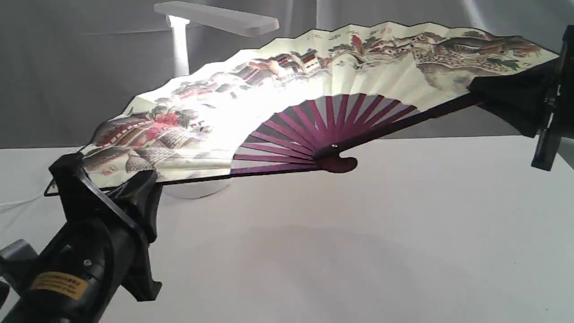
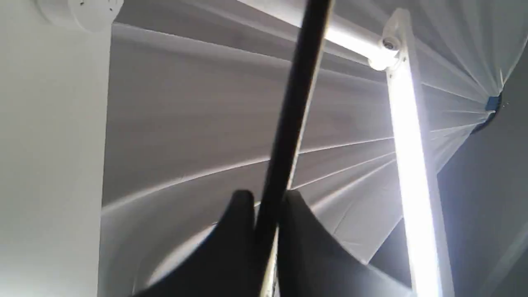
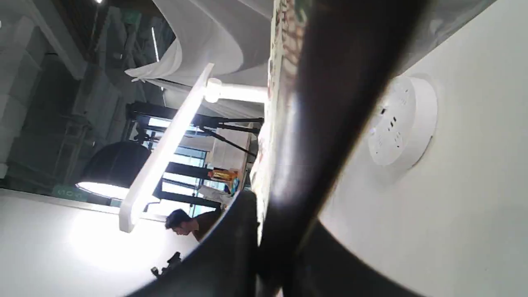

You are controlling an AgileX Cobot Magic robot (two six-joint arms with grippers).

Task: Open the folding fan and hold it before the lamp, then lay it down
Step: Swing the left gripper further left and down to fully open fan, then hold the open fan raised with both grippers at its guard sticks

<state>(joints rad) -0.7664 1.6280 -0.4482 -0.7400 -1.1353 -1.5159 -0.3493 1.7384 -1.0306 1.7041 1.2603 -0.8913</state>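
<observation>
The folding fan (image 1: pixel 358 67) is spread wide and held in the air above the table, its painted side facing the exterior view and its maroon ribs meeting at the pivot low in the middle. My left gripper (image 1: pixel 114 190) is shut on its left guard, which shows as a dark strip (image 2: pixel 293 103) between my fingers (image 2: pixel 241 214). At the far right, my right gripper (image 1: pixel 502 96) is shut on the other guard (image 3: pixel 330 123). Behind the fan stands the lamp (image 1: pixel 215 18), lit and glowing through the paper. Its round base (image 1: pixel 197 190) peeks out under the fan's lower edge.
The white table (image 1: pixel 358 233) stretches in front of and below the fan. A grey curtain (image 1: pixel 67 67) hangs behind. The lamp's white cord (image 1: pixel 13 202) trails off at the left edge. The lamp's lit bar head (image 2: pixel 412 165) and base (image 3: pixel 396 123) show in the wrist views.
</observation>
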